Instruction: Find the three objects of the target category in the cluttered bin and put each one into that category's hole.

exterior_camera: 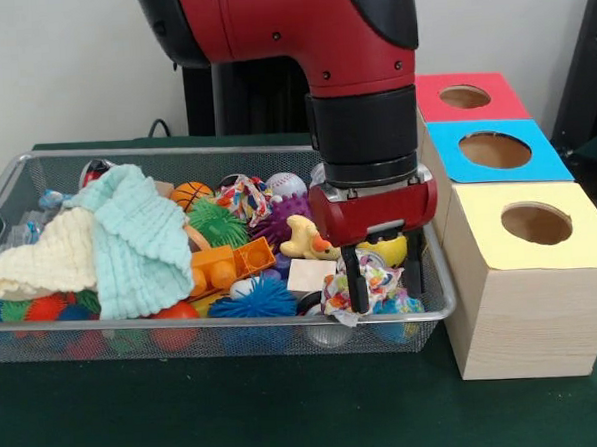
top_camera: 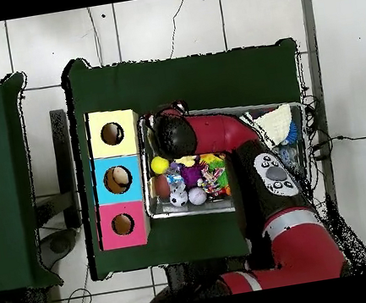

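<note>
The wire-mesh bin (exterior_camera: 175, 151) holds a heap of toys. My gripper (exterior_camera: 386, 289) reaches down into its front right corner, next to the boxes. Its fingers stand apart, open, around one spotted ruffled fabric piece (exterior_camera: 373, 278) that lies on the toys; the left finger (exterior_camera: 354, 281) touches it. A second spotted fabric piece (exterior_camera: 245, 198) lies at the back middle of the bin. I cannot see a third. The yellow-faced box with its round hole (exterior_camera: 536, 223) stands just right of the bin; it also shows in the overhead view (top_camera: 112, 134), where the arm hides the gripper.
A mint-green waffle cloth (exterior_camera: 139, 237) and a cream cloth (exterior_camera: 40, 262) cover the bin's left half. A yellow duck (exterior_camera: 304, 238), spiky balls and an orange block (exterior_camera: 231, 265) lie near the gripper. The blue-faced box (exterior_camera: 495, 151) and the red-faced box (exterior_camera: 465, 97) stand behind the yellow one.
</note>
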You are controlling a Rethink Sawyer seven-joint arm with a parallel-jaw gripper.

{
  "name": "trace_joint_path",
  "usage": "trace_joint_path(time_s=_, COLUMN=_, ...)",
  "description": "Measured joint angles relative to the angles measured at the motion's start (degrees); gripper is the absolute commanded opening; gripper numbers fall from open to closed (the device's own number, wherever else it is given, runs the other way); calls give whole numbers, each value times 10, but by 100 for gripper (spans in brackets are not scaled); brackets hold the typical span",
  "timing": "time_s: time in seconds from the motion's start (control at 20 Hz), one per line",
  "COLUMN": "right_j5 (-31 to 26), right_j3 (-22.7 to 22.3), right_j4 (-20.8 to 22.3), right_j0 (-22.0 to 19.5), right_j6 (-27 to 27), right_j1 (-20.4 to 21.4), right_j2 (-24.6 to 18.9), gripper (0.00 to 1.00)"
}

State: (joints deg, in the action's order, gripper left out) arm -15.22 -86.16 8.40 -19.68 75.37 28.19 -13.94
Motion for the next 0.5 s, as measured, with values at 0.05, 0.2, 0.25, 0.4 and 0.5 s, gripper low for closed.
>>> trace_joint_path(time_s=0.05, right_j5=0, right_j3=0, right_j4=0, right_j0=5, right_j6=0, right_j1=-2, right_j2=6, gripper=100)
trace_joint_path(time_s=0.2, right_j5=-2, right_j3=0, right_j4=0, right_j0=17, right_j6=0, right_j1=-8, right_j2=21, gripper=100)
trace_joint_path(time_s=0.25, right_j5=-3, right_j3=0, right_j4=0, right_j0=20, right_j6=0, right_j1=-9, right_j2=26, gripper=100)
trace_joint_path(time_s=0.4, right_j5=-8, right_j3=0, right_j4=0, right_j0=32, right_j6=0, right_j1=-13, right_j2=45, gripper=100)
trace_joint_path(time_s=0.5, right_j5=-13, right_j3=1, right_j4=0, right_j0=39, right_j6=0, right_j1=-15, right_j2=58, gripper=100)
